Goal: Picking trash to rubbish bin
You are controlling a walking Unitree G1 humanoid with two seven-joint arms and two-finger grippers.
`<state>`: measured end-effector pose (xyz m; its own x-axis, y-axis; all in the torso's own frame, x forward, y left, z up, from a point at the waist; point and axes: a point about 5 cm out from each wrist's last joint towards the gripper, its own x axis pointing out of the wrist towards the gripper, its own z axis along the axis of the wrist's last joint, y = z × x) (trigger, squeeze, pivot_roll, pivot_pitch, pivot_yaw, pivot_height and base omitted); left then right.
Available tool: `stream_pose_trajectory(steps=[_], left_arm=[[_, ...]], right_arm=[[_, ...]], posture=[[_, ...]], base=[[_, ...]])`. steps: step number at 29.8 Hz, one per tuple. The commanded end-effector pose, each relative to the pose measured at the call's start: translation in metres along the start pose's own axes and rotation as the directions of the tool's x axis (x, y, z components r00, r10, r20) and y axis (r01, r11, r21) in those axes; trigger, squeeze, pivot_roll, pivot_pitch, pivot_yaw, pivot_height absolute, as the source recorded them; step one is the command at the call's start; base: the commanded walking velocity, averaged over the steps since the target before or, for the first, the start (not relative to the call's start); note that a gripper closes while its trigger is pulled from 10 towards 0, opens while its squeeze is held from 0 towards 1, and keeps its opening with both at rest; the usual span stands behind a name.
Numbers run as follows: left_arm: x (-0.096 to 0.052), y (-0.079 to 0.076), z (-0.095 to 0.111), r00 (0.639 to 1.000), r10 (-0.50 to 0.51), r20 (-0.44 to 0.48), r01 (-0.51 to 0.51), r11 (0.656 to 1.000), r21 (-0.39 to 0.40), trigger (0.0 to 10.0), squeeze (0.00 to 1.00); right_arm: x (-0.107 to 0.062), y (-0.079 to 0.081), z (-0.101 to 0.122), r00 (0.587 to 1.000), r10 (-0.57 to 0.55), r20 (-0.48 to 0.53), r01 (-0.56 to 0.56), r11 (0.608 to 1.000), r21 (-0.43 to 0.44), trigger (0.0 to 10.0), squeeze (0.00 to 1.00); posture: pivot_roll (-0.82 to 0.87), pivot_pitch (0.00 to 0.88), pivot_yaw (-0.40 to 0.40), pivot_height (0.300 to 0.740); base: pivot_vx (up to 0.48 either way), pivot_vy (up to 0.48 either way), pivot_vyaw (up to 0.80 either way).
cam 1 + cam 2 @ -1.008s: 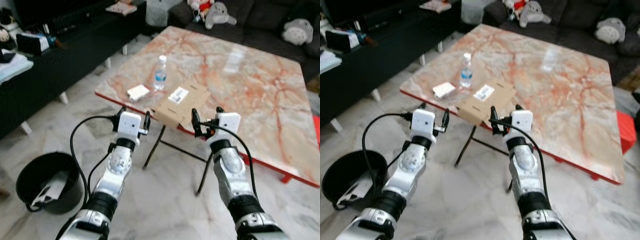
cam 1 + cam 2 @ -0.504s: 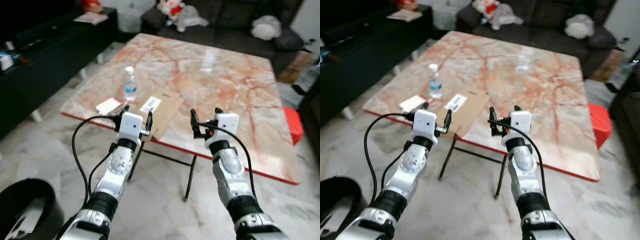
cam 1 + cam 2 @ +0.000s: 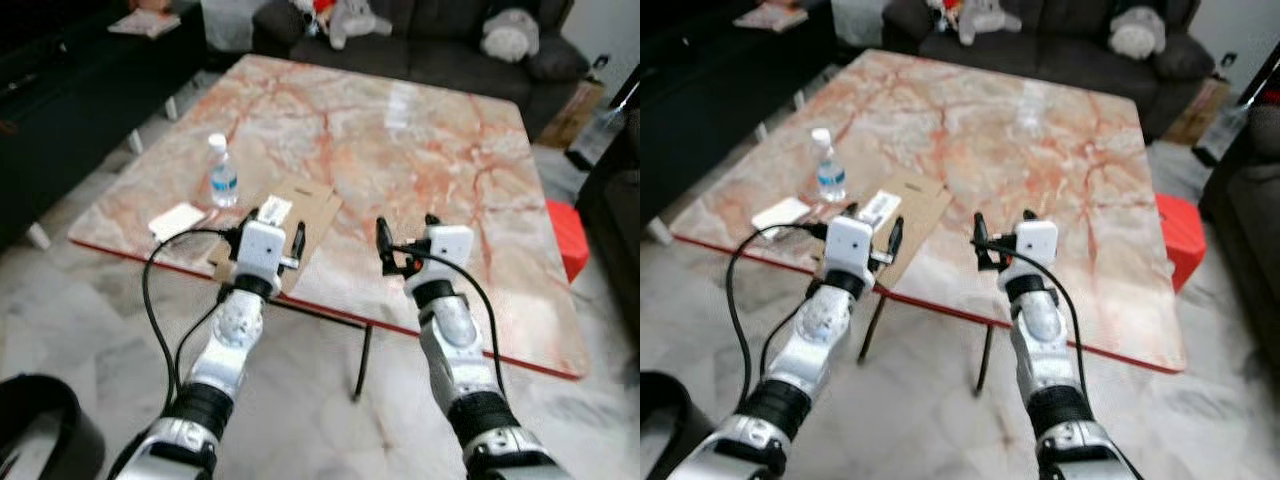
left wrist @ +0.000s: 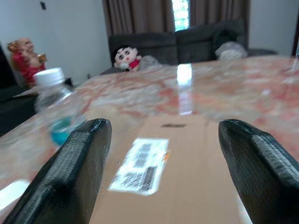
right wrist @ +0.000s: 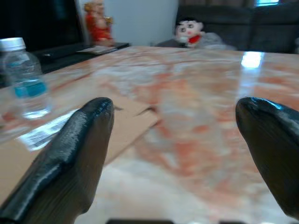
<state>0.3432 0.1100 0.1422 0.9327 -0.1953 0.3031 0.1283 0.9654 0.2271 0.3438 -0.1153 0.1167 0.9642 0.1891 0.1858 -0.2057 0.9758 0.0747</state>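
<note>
A flattened cardboard box (image 3: 300, 206) with a white label lies near the front edge of the marble table (image 3: 420, 150). Beside it stand a small water bottle (image 3: 222, 172) and a white packet (image 3: 176, 220). My left gripper (image 3: 272, 230) hovers open well above the cardboard's near end, with nothing between its fingers. My right gripper (image 3: 405, 232) is open above the table edge, to the right of the cardboard. The left wrist view looks along the cardboard (image 4: 182, 172) with the bottle (image 4: 56, 107) to one side. The right wrist view has the cardboard (image 5: 117, 126) and bottle (image 5: 25, 79) off to one side.
The black rubbish bin (image 3: 40, 430) sits on the floor at my lower left. A dark sofa with plush toys (image 3: 500, 40) runs behind the table, a black low cabinet (image 3: 60, 110) stands on the left, and a red box (image 3: 566, 236) is at the table's right.
The camera has moved in and to the right: the table is closer and the bin has slid to the lower left corner. Both arms keep the same raised, open pose.
</note>
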Motion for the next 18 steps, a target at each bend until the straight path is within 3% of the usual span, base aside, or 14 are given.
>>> stream_pose_trajectory(steps=[1,9,11,12,13,16,18], left_arm=[[0.001,-0.003,0.001,1.0,-0.001,0.005,0.001,1.0,-0.007,10.0,0.0],[0.009,0.002,0.0,0.999,-0.003,-0.034,0.002,1.0,-0.024,10.0,0.0],[0.015,0.004,-0.007,0.995,-0.026,-0.1,0.014,0.993,-0.118,10.0,0.0],[0.015,0.004,-0.007,0.995,-0.026,-0.1,0.014,0.993,-0.118,10.0,0.0],[0.02,0.007,-0.011,0.989,-0.027,-0.143,0.0,0.983,-0.186,10.0,0.0],[0.022,0.009,-0.015,0.983,-0.027,-0.179,-0.016,0.972,-0.235,10.0,0.0],[0.024,0.009,-0.021,0.969,-0.034,-0.245,-0.055,0.936,-0.347,10.0,0.0]], right_arm=[[0.0,-0.006,0.003,1.0,-0.016,0.007,0.017,1.0,-0.011,10.0,0.0],[0.0,-0.007,0.003,1.0,-0.019,0.006,0.019,1.0,-0.012,10.0,0.0],[0.0,-0.007,0.003,1.0,-0.017,0.007,0.018,1.0,-0.012,10.0,0.0],[0.0,-0.007,0.003,1.0,-0.017,0.007,0.018,1.0,-0.012,10.0,0.0],[0.0,-0.007,0.003,1.0,-0.016,0.007,0.016,1.0,-0.013,10.0,0.0],[0.0,-0.007,0.003,1.0,-0.017,0.007,0.017,1.0,-0.014,10.0,0.0],[0.0,-0.007,0.003,1.0,-0.015,0.005,0.015,1.0,-0.017,10.0,0.0]], posture=[[0.08,0.109,-0.101,0.74],[0.08,0.112,-0.102,0.74],[0.08,0.112,-0.101,0.74],[0.08,0.112,-0.101,0.74],[0.08,0.112,-0.102,0.74],[0.08,0.112,-0.102,0.74],[0.08,0.11,-0.107,0.74]], base=[[0.0,0.0,0.0],[0.0,0.0,0.0],[0.0,0.0,0.0],[0.0,0.0,0.0],[0.0,0.0,0.0],[0.0,0.0,0.0],[0.0,0.0,0.0]])
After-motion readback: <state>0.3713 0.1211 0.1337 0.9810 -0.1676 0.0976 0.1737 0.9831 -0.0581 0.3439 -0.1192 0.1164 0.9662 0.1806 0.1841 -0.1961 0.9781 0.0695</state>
